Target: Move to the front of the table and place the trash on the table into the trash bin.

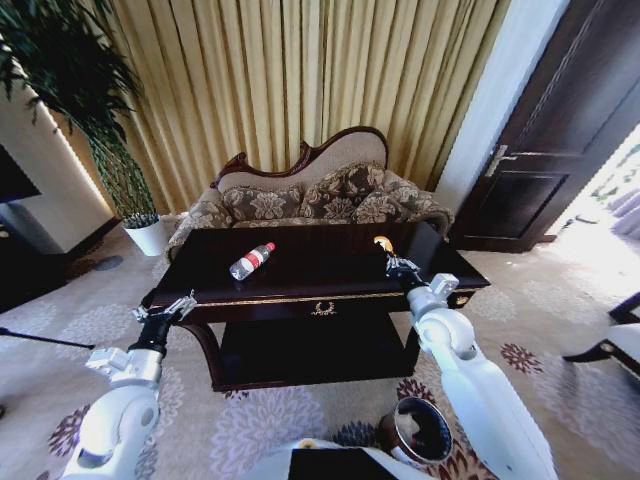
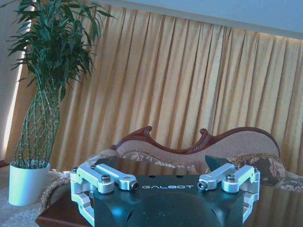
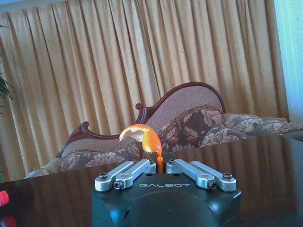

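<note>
Gold curtains (image 1: 300, 70) & sofa (image 1: 310, 195) behind table (image 1: 330, 262). R gripper (image 1: 392, 258) clamped on orange scrap (image 3: 140, 136) over table's right side. Bottle (image 1: 251, 261) lies mid-left. L gripper (image 1: 170, 307) fingers apart at left edge. Bin (image 1: 420, 430) on floor, front.

Right gripper (image 1: 392, 256) holding orange scrap (image 1: 382, 242) above table (image 1: 330, 272); bottle (image 1: 251, 261) apart.
</note>
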Controlling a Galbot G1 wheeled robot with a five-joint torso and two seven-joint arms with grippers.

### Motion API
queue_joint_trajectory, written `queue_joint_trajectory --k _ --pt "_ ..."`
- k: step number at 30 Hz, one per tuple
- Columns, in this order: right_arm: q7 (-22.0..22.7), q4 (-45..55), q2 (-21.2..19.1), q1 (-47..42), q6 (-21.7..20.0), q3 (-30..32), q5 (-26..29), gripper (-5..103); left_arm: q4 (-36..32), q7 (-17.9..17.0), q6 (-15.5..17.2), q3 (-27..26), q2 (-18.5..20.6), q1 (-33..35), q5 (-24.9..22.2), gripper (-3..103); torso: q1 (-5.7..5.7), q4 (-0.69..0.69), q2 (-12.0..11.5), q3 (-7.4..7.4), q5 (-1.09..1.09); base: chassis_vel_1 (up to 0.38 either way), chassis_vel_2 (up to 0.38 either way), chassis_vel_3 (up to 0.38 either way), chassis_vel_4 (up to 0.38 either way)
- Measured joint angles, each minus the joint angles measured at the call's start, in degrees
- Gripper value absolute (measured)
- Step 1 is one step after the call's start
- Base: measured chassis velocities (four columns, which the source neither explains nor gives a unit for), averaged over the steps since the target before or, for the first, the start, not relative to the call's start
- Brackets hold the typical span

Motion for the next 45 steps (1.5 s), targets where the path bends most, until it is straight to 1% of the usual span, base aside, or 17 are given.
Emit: queue_joint_trajectory --k 6,10,11,18,28,45 --pt "-0.2 0.6 0.0 -0.8 0.1 0.3 -0.1 4 0.1 0.1 0.0 0.2 -0.1 0.1 0.1 100 0.0 0.02 0.0 0.0 0.0 0.044 -0.038 -0.043 0.047" --pt "-0.5 0.9 0.0 -1.3 0.1 0.3 -0.1 4 0.1 0.1 0.0 0.1 -0.1 0.1 0.1 100 0.0 0.0 0.0 0.0 0.0 0.086 -0.077 -0.073 0.075" --pt "-0.5 1.1 0.0 -1.4 0.1 0.2 -0.1 4 0.1 0.1 0.0 0.0 -0.1 0.1 0.1 100 0.0 0.02 0.0 0.0 0.0 0.094 -0.09 -0.073 0.09" --pt "-0.7 1.6 0.0 -2.0 0.1 0.3 0.0 4 0.0 0.1 0.0 0.0 -0.1 0.1 0.2 100 0.0 0.01 0.0 0.0 0.0 0.095 -0.076 -0.086 0.098" --pt "-1.5 2.4 0.2 -3.4 0.1 1.4 -0.3 4 -0.7 0.1 0.0 0.7 -0.3 0.2 0.3 100 -0.01 0.01 0.0 0.0 0.0 0.121 -0.126 -0.114 0.115" --pt "-1.7 3.3 0.0 -4.0 0.1 1.6 -0.3 4 -1.4 0.1 -0.1 0.4 -0.3 0.6 0.3 100 -0.01 0.01 0.0 0.0 0.0 0.125 -0.122 -0.125 0.116"
